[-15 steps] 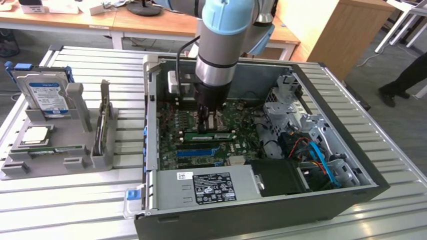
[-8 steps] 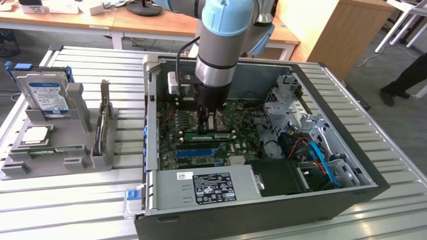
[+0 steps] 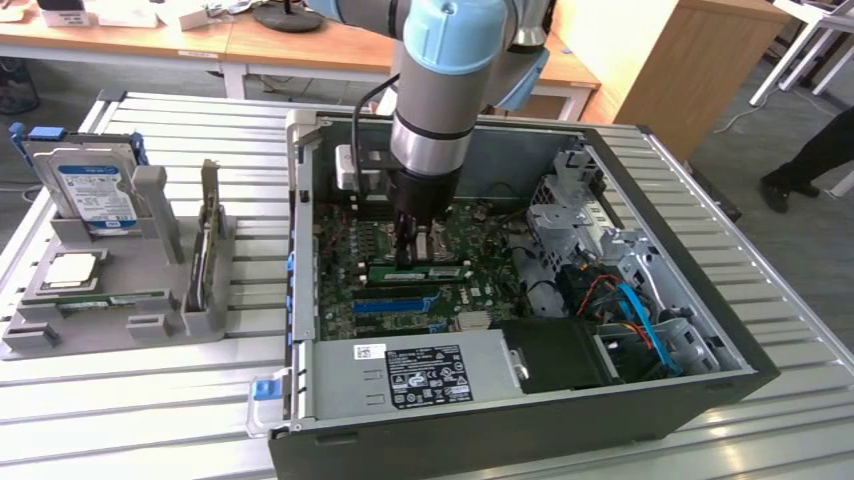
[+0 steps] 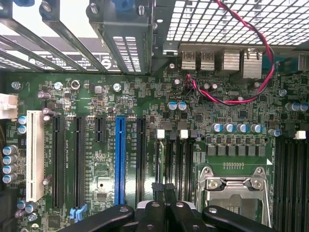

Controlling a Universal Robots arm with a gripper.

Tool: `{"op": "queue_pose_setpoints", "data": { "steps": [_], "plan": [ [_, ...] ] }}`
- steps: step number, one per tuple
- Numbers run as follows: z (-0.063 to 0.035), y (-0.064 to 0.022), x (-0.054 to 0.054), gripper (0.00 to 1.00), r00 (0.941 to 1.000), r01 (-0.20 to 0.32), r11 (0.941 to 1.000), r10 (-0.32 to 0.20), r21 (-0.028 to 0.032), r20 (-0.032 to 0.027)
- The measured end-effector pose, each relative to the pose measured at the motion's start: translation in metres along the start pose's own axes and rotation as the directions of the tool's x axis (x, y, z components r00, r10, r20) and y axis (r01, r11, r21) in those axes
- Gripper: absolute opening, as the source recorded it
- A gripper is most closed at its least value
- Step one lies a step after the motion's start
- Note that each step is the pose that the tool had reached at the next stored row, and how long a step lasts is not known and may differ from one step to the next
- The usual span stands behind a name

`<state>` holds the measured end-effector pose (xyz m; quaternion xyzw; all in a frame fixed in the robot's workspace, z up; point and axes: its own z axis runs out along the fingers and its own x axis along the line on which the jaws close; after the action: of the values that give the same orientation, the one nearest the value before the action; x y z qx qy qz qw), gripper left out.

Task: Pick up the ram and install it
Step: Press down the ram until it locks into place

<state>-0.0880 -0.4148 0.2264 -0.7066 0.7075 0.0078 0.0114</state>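
**Ram** (image 3: 420, 271): green stick, seen on edge across the motherboard (image 3: 400, 300) inside the open case (image 3: 747, 380), set among the memory slots beside the processor socket (image 3: 434, 240). It is placed directly under the arm's tool. Whether it is fully seated cannot be told.

**Gripper** (image 3: 411, 252): lowered into the case over the ram, fingers clenched together with nothing seen held between them. In the wrist view the closed black fingertips (image 4: 158, 187) are seen above the memory slots (image 4: 176, 159), with the socket's metal latch (image 4: 236, 186) alongside. Contact with the ram's upper edge cannot be confirmed.

**Motherboard**: green, fitted with a blue slot (image 4: 119, 159), black slots and a white slot (image 4: 35, 154). A red-and-black cable (image 4: 263, 72) is looped near the rear ports.

**Case**: laid on its side on a slatted metal table (image 3: 134, 420), with the power supply (image 3: 414, 375) at the near end and drive cages at the exterior view's right.

**Holder** (image 3: 80, 335): grey, placed well apart at the exterior view's left. A hard drive (image 3: 91, 195) is stood upright in it and a square processor (image 3: 70, 268) is laid flat.

**Person**: a leg and shoe (image 3: 801, 165) are seen at the exterior view's right edge.
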Motion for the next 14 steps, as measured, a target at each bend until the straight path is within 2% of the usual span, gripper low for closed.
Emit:
{"op": "queue_pose_setpoints", "data": {
  "steps": [14],
  "plan": [
    [0.0023,0.0,0.0001,0.11,1.0,0.0,1.0,0.0,-0.0001,-0.0001]
  ]
}}
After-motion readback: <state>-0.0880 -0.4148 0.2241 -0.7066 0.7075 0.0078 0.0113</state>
